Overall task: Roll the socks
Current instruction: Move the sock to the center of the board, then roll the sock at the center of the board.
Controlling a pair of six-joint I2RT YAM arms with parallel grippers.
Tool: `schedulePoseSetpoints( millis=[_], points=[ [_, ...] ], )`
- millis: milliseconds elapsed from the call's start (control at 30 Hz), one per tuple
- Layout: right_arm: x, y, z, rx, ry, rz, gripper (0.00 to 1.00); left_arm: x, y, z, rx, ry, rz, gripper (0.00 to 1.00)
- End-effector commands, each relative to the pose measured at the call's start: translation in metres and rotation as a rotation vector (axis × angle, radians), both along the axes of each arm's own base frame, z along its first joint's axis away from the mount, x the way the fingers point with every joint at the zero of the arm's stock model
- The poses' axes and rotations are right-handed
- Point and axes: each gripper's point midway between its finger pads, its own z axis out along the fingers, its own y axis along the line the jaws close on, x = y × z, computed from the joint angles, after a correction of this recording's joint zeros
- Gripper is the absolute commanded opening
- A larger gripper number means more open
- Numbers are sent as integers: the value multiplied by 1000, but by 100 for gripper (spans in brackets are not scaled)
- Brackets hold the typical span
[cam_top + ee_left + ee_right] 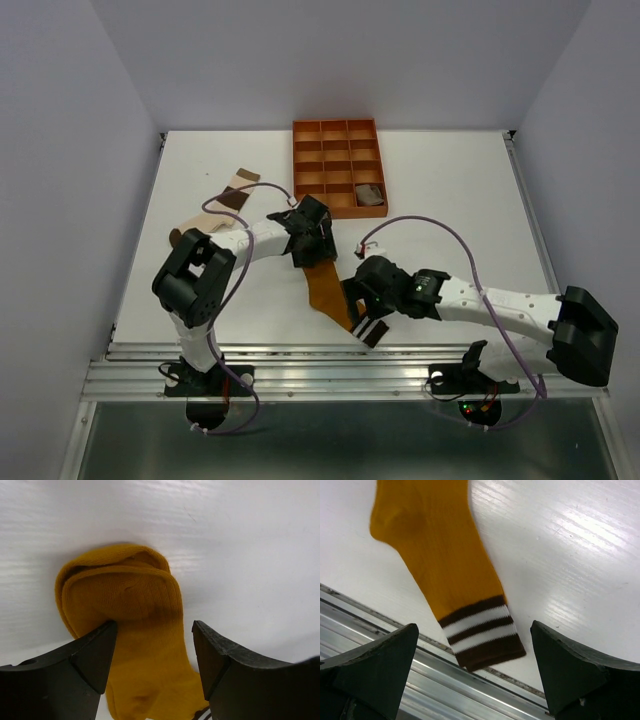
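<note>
Sock-rolling, first turn. At far left a colour-blocked sock (228, 200) lies flat, right beside the left arm. Left gripper (152, 630), jaws apart and clamping nothing, straddles the mustard sock (125, 595) at its doubled-over toe end, probably to steady that first fold. At far centre the tray (335, 124) holds a grey bundle (370, 195) in its near-right compartment. Right gripper (474, 626), jaws spread wide and empty, hangs over the striped cuff (482, 640) near the table (450, 200) edge, likely to pin the sock straight for rolling.
</note>
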Motion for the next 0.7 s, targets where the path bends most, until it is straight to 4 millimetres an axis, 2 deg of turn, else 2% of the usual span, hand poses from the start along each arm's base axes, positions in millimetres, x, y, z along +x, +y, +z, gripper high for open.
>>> schedulePoseSetpoints(
  millis=[0,33,200,367,567,667],
  points=[
    [12,14,6,4,-54,73,100,21,51,-19,181,-28,38,74],
    [13,18,7,8,-62,95,100,30,62,-19,209,-43,65,74],
    [7,46,7,74,-72,284,100,45,87,-16,286,-79,58,74],
    [5,60,12,104,-135,451,100,56,94,-9,327,-129,36,74],
    [36,78,41,82,-391,577,100,87,107,1,354,-184,30,74],
    [63,89,72,7,-618,676,100,101,107,18,375,-234,19,74]
  ],
)
